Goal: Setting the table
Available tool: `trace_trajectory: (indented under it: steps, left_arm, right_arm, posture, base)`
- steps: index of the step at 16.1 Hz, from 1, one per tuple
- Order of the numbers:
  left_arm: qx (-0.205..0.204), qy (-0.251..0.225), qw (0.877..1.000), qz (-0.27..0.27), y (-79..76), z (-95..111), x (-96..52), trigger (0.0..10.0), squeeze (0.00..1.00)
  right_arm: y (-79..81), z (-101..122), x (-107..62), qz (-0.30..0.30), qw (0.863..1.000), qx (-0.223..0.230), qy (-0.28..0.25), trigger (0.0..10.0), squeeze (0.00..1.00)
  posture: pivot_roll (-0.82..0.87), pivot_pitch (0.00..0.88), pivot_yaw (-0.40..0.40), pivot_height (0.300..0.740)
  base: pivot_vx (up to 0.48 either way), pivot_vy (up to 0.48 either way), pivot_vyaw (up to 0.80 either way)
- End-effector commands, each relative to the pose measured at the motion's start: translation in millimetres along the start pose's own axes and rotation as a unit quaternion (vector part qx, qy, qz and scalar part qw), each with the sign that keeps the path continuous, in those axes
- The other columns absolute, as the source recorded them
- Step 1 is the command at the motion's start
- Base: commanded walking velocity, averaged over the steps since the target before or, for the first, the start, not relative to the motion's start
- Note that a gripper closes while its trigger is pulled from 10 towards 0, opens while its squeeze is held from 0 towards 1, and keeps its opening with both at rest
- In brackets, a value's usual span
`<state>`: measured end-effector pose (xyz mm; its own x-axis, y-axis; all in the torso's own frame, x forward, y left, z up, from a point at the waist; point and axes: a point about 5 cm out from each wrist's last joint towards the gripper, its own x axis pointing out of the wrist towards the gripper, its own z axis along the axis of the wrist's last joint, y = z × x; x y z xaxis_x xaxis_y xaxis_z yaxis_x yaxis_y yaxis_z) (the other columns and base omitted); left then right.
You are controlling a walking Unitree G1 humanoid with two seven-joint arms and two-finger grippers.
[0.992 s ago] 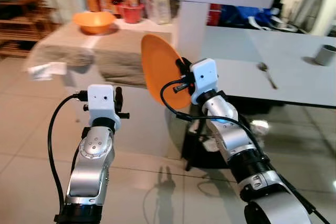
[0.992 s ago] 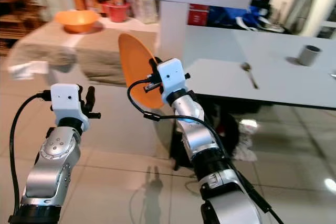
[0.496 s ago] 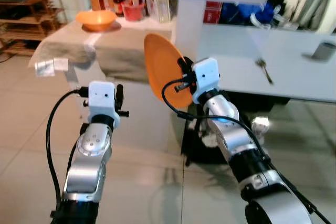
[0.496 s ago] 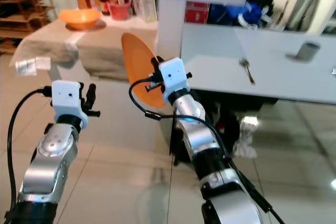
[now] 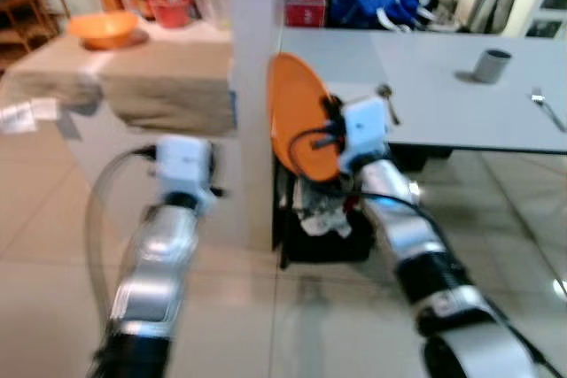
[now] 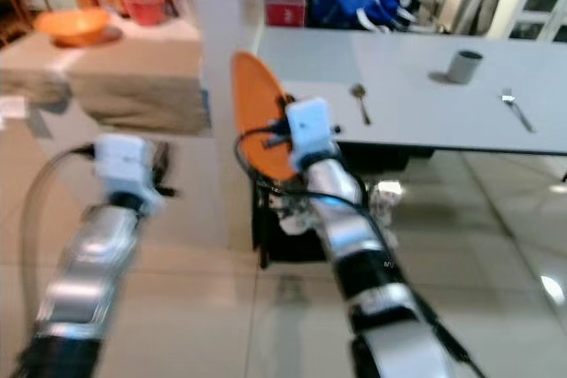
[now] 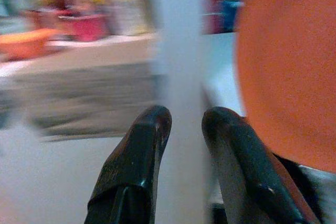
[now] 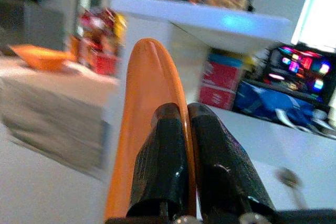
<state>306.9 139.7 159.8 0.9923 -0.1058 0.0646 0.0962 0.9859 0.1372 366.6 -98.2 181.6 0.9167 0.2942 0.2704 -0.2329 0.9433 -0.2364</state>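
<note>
An orange plate (image 5: 297,117) stands on edge in the air, and my right gripper (image 8: 178,111) is shut on its rim. The plate hangs in front of a white pillar (image 5: 252,86), near the left end of the grey dining table (image 5: 443,121). On that table lie a spoon (image 5: 387,95), a grey cup (image 5: 490,65) and a fork (image 5: 545,108). My left gripper (image 7: 186,121) is raised to the left of the plate, its fingers a narrow gap apart with nothing between them. The head views are blurred.
An orange bowl (image 5: 104,28) sits on a cloth-covered side table (image 5: 168,86) at the far left, with bottles and jars behind it. Dark clutter (image 5: 323,227) lies on the floor under the dining table. Tiled floor stretches in front.
The whole view has swung right and closer to the dining table, so the camera moved. The plate stays in the right gripper, and both arms have shifted a little.
</note>
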Motion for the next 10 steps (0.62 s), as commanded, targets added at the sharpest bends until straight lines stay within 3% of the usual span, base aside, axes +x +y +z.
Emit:
trace_trajectory:
  steps: [1, 10]
  left_arm:
    - [0.007, -0.003, 1.000, 0.012, 10.2, 2.0, 1.0, 10.0, 0.00]
    - [0.003, -0.016, 1.000, -0.014, 1.7, 3.4, 4.5, 10.0, 0.00]
  right_arm:
    - [0.7, 17.2, 6.5, -0.004, 0.999, 0.004, -0.040, 0.0, 0.00]
    - [0.9, 12.5, 3.9, -0.009, 0.999, 0.003, -0.033, 0.0, 0.00]
  posture:
    - [0.00, 0.000, 0.016, 0.740]
    - [-0.06, 0.000, 0.040, 0.740]
  base:
    - [0.307, -0.368, 0.00]
    - [0.308, -0.365, 0.00]
